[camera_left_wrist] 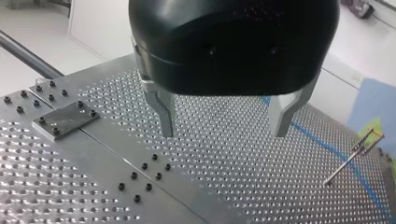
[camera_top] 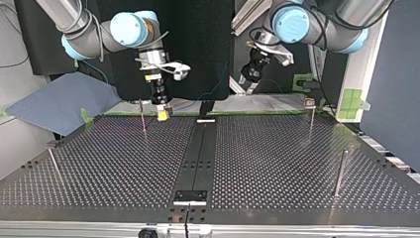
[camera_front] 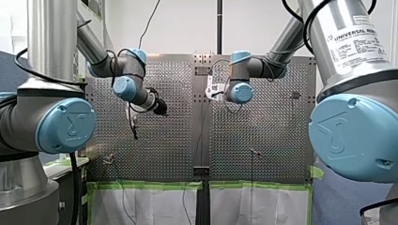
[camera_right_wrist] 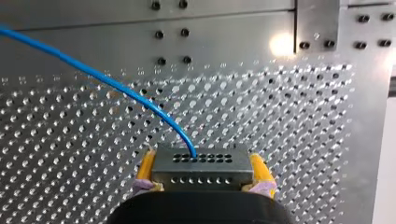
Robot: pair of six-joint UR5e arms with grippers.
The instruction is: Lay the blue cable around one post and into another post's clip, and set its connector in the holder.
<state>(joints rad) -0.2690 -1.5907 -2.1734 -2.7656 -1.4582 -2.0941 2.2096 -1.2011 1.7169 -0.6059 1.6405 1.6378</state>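
Looking across the perforated table (camera_top: 277,163), I see the right gripper (camera_right_wrist: 203,164) clamped on the connector (camera_right_wrist: 201,173). The connector is a small metal block with rows of holes, pinched on both sides by the yellow pads (camera_right_wrist: 259,169). The blue cable (camera_right_wrist: 107,79) leaves the block's face and curves away over the table, off to one side of the gripper. Seen from the far side of the table, that gripper hangs low near the edge closest to the arms. It is just beside a thin post (camera_top: 143,120) and near the dark centre strip (camera_top: 195,148). The left gripper (camera_left_wrist: 224,126) is spread wide, and its metal fingers (camera_left_wrist: 163,116) hold nothing as it hovers above the holes. Ahead of it and off to one side, a stretch of the blue cable lies on the table, running close by a slim post (camera_left_wrist: 352,156) with a forked tip. Whether the cable touches that post, I cannot tell.
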